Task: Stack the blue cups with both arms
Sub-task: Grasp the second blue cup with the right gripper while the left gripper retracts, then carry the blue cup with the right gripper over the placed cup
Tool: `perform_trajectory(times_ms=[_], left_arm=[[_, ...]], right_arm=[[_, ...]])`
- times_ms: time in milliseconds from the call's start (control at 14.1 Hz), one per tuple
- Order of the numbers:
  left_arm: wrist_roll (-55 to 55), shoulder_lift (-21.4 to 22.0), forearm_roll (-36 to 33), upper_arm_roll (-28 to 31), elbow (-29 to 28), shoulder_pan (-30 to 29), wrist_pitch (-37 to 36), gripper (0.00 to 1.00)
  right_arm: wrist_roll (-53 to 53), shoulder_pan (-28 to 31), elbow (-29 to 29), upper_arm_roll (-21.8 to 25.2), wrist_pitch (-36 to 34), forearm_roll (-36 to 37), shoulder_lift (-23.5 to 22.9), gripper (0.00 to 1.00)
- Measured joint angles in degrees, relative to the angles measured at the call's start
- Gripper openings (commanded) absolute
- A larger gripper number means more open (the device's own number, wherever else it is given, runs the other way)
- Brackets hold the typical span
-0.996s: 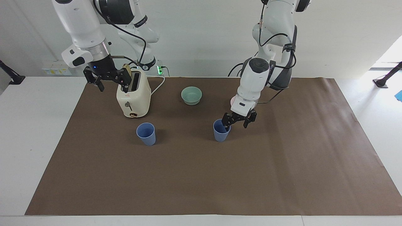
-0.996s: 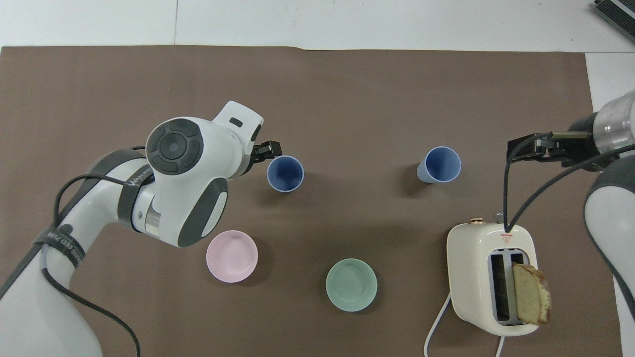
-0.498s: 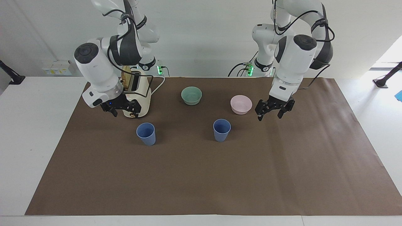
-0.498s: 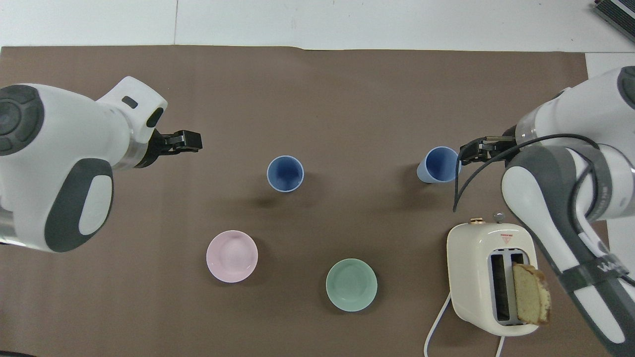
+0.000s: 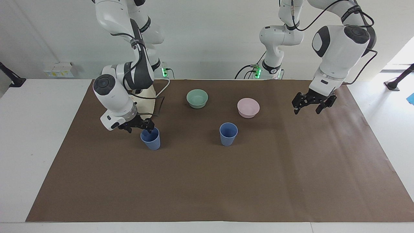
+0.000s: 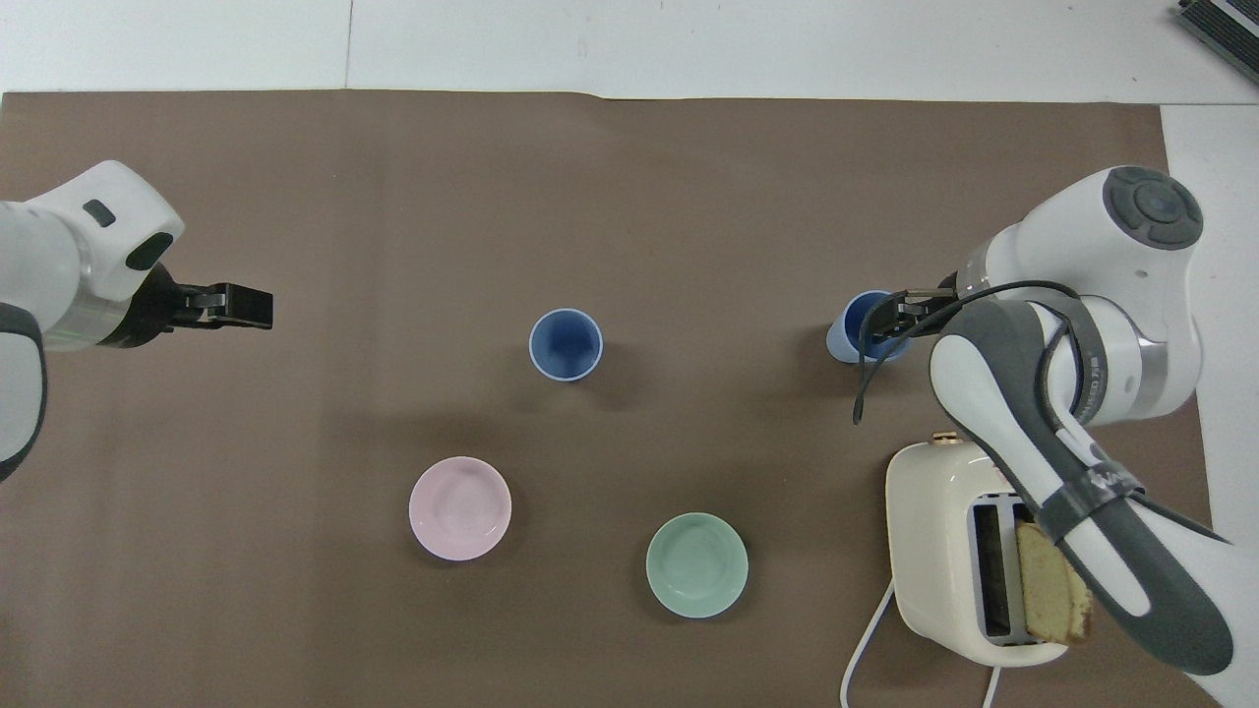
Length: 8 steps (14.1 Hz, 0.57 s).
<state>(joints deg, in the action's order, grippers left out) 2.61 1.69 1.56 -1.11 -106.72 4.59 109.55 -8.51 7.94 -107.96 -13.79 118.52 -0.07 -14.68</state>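
Matte tapered blue cups (image 5: 150, 138) (image 5: 228, 133), smooth brown paper mat (image 5: 207, 181), open right pincer (image 5: 138, 125)

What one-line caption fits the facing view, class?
Open right gripper reaches the rim of one blue cup; left gripper hangs open over the mat.

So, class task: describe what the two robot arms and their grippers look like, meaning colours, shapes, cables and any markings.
Both arms, the left arm and the right arm, are glossy white with rounded segments and dark grey joint caps and side panels. Loose black cables loop along them, strapped on with dark bands that carry white lettering. The left gripper and the right gripper are black, each with two thin fingers.
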Motion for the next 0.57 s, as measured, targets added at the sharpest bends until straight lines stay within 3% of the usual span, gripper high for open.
perform_trajectory(times_ms=[71,142,213,284,569], left_arm=[[-1.0,0.5,0.0,0.0,0.5,-0.6,-1.3,1.00],[-1.5,0.9,0.0,0.0,1.7,-1.0,-3.2,1.00],[-1.6,1.2,0.0,0.0,3.2,-1.1,-5.2,1.00],[-1.6,1.5,0.0,-0.1,5.1,-1.1,-7.6,1.00],[-1.6,2.1,0.0,-0.1,12.7,-1.1,-16.2,1.00]], right_arm=[[0.0,-0.2,-0.6,0.0,1.3,0.0,-0.3,0.72],[0.0,-0.2,-1.1,0.0,2.1,0.0,-0.6,0.37],[0.0,-0.2,-1.3,0.0,2.4,0.0,-0.9,0.12],[0.0,-0.2,-1.3,0.0,2.5,0.0,-1.0,0.00],[0.0,-0.2,-1.2,0.0,2.5,0.0,-1.0,0.00]])
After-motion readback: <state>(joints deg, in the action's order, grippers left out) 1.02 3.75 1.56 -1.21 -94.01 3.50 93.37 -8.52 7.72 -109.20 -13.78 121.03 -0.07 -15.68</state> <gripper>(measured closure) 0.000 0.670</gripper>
